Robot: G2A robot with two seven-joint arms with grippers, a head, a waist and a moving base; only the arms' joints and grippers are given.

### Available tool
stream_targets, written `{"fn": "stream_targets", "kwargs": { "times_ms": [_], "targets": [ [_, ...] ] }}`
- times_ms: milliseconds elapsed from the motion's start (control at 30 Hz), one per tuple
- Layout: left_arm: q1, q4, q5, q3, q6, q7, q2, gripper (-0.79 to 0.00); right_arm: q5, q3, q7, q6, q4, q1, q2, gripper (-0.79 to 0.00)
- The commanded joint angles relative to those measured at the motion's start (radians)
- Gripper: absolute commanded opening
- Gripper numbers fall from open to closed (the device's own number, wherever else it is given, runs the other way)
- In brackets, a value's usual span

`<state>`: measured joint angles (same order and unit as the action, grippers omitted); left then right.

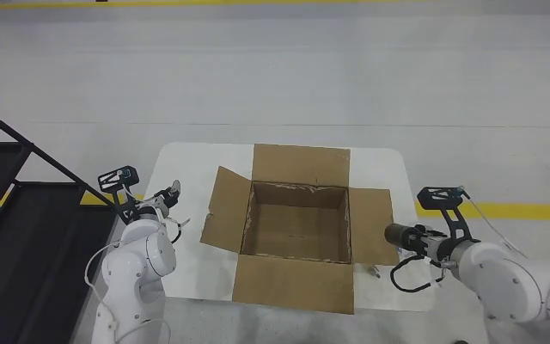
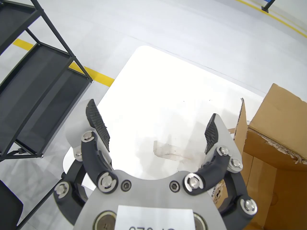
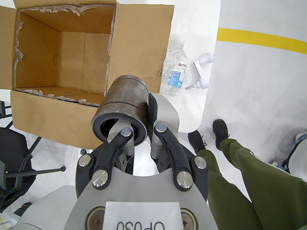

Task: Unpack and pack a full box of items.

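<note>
1. Surface: a white table (image 1: 193, 168) with rounded corners stands on a pale grey floor crossed by a yellow line (image 1: 507, 209).
2. Room: a black shelf rack (image 1: 43, 215) stands just beside the table's left edge.
3. Task item: a cardboard box (image 1: 301, 163) sits at the table's middle, all four flaps folded outward, its torn rim and bare cardboard floor exposed.
4. Left arm: the left end effector (image 2: 153, 113) hangs over the table's left part, beside the box's left flap. It is released, with the pads (image 2: 97, 120) well apart and nothing between them.
5. Right arm: the right end effector (image 3: 138, 113) is at the table's right edge, just outside the right flap. It is grasping a dark metal cylinder (image 3: 124, 96), with one finger inside the bore and the other pressed on the outer wall. The cylinder lies roughly level, clear of the box.
6. Other items: a clear plastic bottle (image 3: 176, 69) lies on the table against the right flap's edge, with a white crank handle (image 3: 200, 72) just beside it.
7. A scrap of clear tape (image 2: 172, 150) is stuck to the table near the left flap.
8. Limits: the inner finger's tip is hidden within the bore. The flap covers part of the bottle. The left wrist view cuts off most of the box.
</note>
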<state>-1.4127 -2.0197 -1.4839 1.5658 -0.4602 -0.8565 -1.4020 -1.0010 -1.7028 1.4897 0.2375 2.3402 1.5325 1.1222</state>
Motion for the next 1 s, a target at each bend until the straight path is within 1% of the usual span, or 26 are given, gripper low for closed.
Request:
{"fn": "stream_targets", "kwargs": {
  "times_ms": [0,67,133,200,267,333,367,433,500,533,567,600,700,833,967],
  "targets": [
    [0.0,0.0,0.0,0.0,0.0,0.0,0.0,0.0,0.008,0.031,-0.028,-0.009,-0.006,-0.007,0.001,-0.785],
    [-0.004,0.006,0.009,0.005,0.001,0.03,-0.001,0.0,0.008,0.077,-0.034,-0.007,-0.006,-0.035,0.001,-0.785],
    [-0.003,0.013,0.01,0.017,-0.019,0.059,-0.002,0.0,-0.002,0.145,-0.028,0.01,-0.012,-0.079,0.004,-0.785],
    [0.003,0.021,0.006,0.028,-0.04,0.076,-0.003,0.0,-0.025,0.236,-0.012,0.018,-0.032,-0.141,0.007,-0.785],
    [0.01,0.029,-0.001,0.043,-0.067,0.089,-0.004,0.0,-0.061,0.35,0.01,0.042,-0.082,-0.214,0.014,-0.785],
    [0.016,0.035,-0.006,0.051,-0.086,0.101,-0.005,0.0,-0.098,0.471,0.011,0.082,-0.164,-0.3,0.028,-0.785],
    [0.018,0.037,-0.007,0.052,-0.088,0.103,-0.005,0.0,-0.108,0.51,0.003,0.09,-0.199,-0.327,0.034,-0.785],
    [0.018,0.038,-0.008,0.052,-0.088,0.104,-0.005,0.0,-0.101,0.637,-0.03,0.123,-0.338,-0.415,0.063,-0.785],
    [0.018,0.038,-0.008,0.052,-0.088,0.104,-0.005,0.0,-0.07,0.717,-0.06,0.153,-0.442,-0.493,0.092,-0.785],
    [0.018,0.038,-0.008,0.052,-0.088,0.104,-0.005,0.0,-0.078,0.758,-0.071,0.165,-0.497,-0.526,0.106,-0.785],
    [0.018,0.038,-0.008,0.052,-0.088,0.104,-0.005,0.0,-0.05,0.792,-0.083,0.176,-0.545,-0.555,0.122,-0.785],
    [0.018,0.038,-0.008,0.052,-0.088,0.104,-0.005,0.0,-0.014,0.821,-0.092,0.185,-0.606,-0.582,0.138,-0.785],
    [0.018,0.038,-0.008,0.052,-0.088,0.104,-0.005,0.0,-0.017,0.919,-0.116,0.209,-0.757,-0.664,0.183,-0.785],
    [0.018,0.038,-0.008,0.052,-0.088,0.104,-0.005,0.0,0.012,1.005,-0.17,0.263,-0.89,-0.716,0.239,-0.785],
    [0.018,0.038,-0.008,0.052,-0.088,0.104,-0.005,0.0,0.012,1.005,-0.17,0.263,-0.89,-0.716,0.239,-0.785]
  ]
}}
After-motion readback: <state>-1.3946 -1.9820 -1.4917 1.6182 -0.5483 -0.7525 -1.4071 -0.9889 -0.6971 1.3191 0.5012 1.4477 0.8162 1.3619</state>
